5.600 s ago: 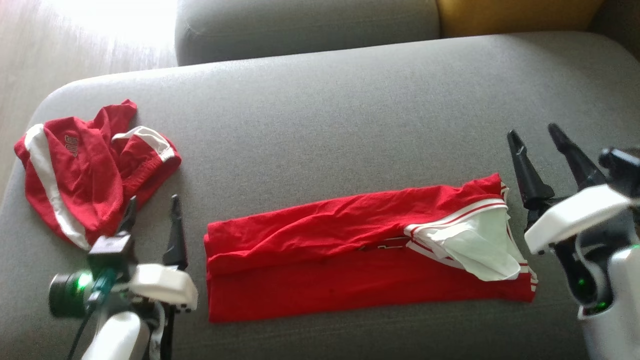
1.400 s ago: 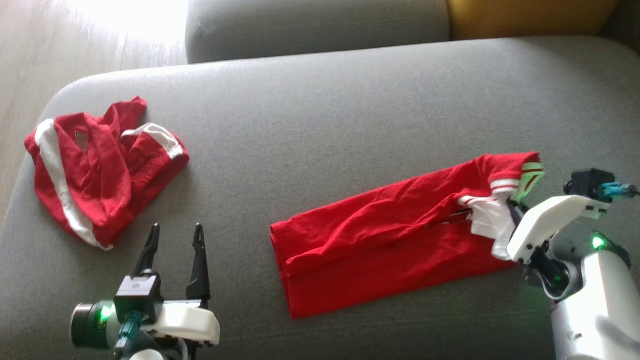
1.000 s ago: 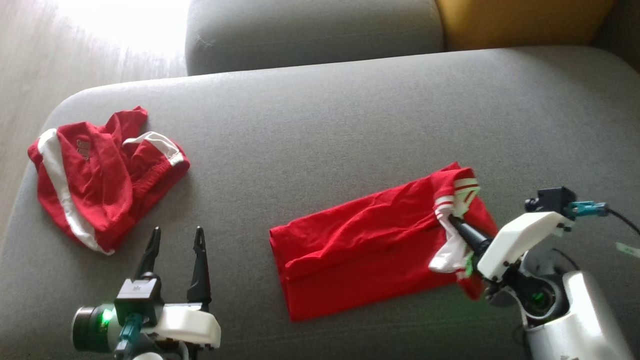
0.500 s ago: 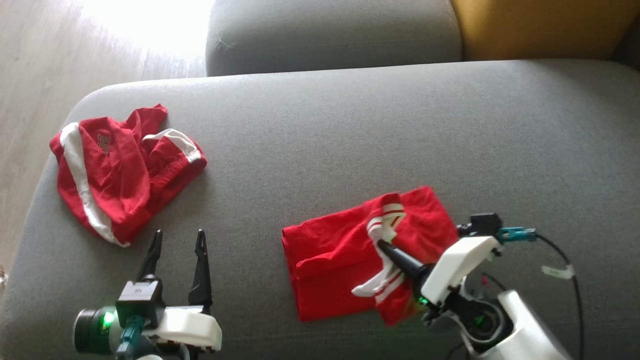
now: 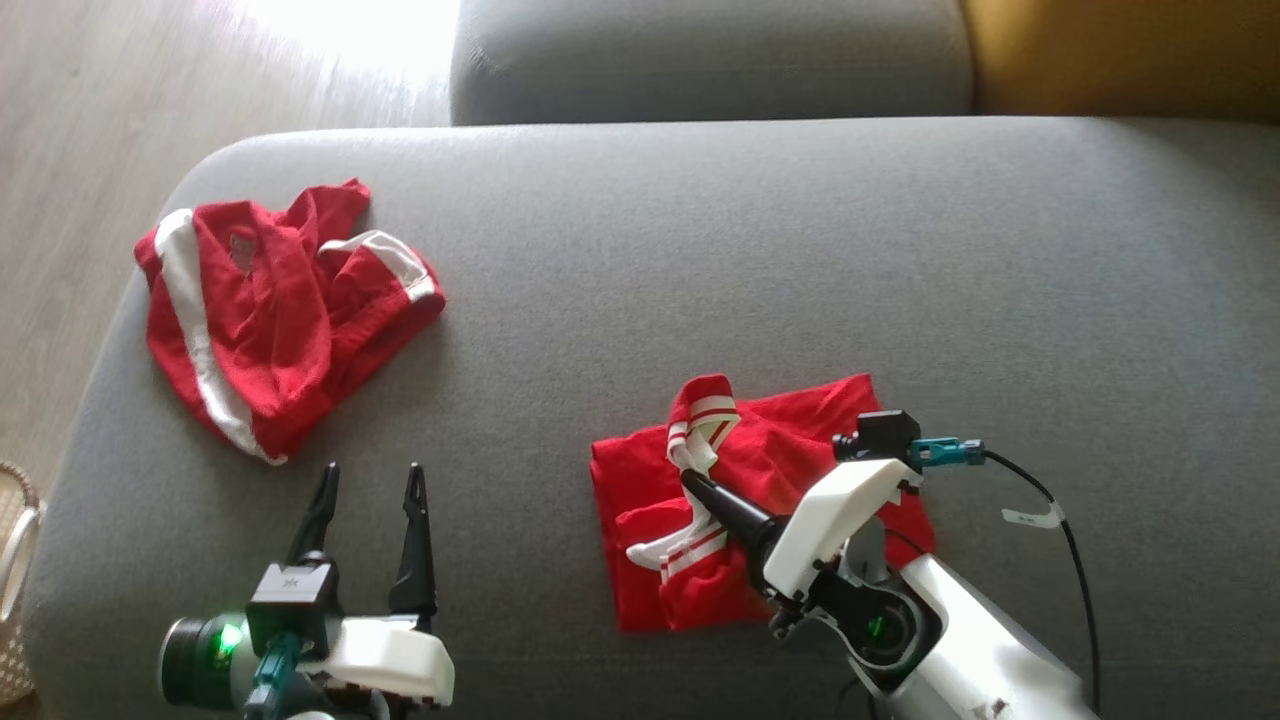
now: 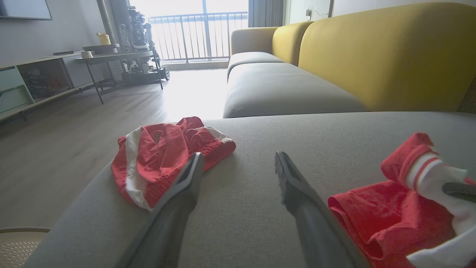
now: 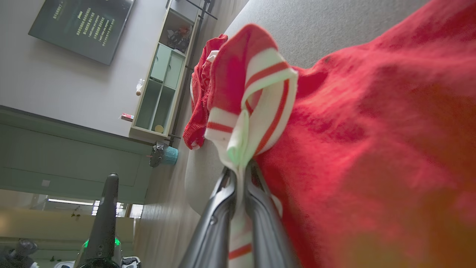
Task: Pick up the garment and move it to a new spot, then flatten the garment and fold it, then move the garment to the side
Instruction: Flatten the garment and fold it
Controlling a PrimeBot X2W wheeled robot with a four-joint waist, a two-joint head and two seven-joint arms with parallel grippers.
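While the left claw (image 5: 371, 470) is hovering wide apart above the sofa seat (image 5: 700, 250), the right claw (image 5: 688, 478) is pinching the striped trim (image 5: 705, 420) of the red jersey (image 5: 790, 440).

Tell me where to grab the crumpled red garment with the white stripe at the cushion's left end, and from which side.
Probably grip the crumpled red garment at the bunched ridge down its middle, where cloth stands off the grey cushion; its flat edges hug it. Come from the near side and above with the left gripper, whose jaws stand open just before it.
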